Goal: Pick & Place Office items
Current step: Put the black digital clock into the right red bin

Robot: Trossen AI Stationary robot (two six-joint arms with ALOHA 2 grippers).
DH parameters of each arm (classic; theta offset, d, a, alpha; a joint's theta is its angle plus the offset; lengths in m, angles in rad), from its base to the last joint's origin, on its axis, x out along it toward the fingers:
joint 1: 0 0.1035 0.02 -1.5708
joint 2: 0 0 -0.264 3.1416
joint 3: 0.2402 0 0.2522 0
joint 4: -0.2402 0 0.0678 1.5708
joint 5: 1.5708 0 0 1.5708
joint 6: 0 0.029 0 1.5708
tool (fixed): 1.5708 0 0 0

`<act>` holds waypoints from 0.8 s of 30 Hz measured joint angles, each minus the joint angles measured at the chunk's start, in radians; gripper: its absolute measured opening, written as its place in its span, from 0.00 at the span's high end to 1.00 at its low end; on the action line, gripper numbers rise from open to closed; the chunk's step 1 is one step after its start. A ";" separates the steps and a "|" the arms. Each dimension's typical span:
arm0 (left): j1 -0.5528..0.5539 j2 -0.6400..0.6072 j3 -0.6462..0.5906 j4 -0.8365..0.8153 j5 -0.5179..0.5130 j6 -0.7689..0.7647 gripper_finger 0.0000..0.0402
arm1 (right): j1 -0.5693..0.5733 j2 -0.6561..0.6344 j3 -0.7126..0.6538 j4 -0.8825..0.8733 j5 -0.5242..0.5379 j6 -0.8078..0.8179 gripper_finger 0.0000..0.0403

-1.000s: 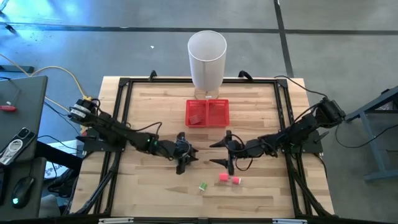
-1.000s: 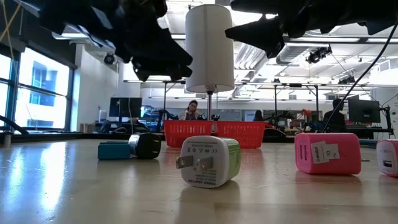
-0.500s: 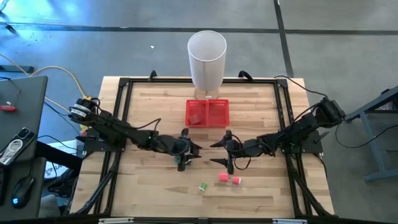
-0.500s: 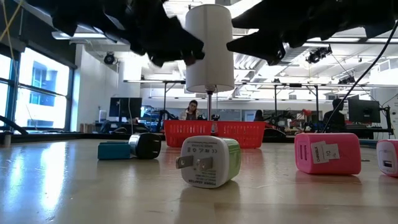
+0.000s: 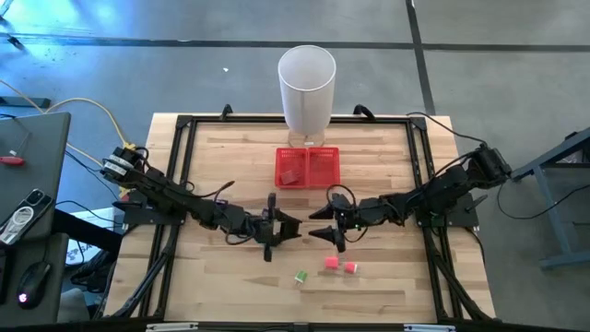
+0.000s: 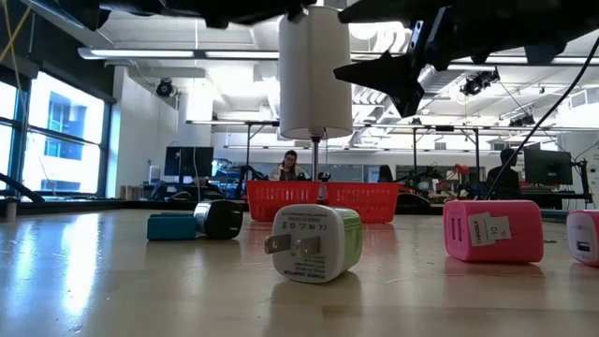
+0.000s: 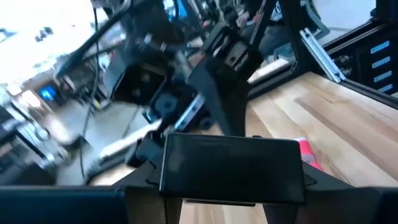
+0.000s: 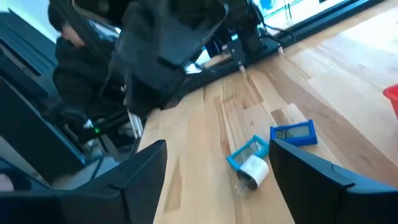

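Two grippers mid-table, left gripper (image 5: 277, 228) clamping a dark block (image 7: 233, 168), right gripper (image 5: 324, 223) wide, pink blocks (image 5: 339, 265) near front edge.

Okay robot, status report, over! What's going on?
Left gripper raised, shut on dark block. Right gripper open, empty, facing it close by. Green-white charger and pink charger lie on table. Red mesh tray beyond, path looks clear.

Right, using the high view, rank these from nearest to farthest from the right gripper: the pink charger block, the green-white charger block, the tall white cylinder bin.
From the right gripper:
1. Pink charger block, just in front of it toward the table's near edge.
2. Green-white charger block, further toward the left arm's side.
3. Tall white cylinder bin, at the far edge.
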 joint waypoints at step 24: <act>-0.003 0.000 0.000 0.016 -0.013 0.023 0.64 | 0.001 0.205 0.000 0.357 -0.065 0.054 0.33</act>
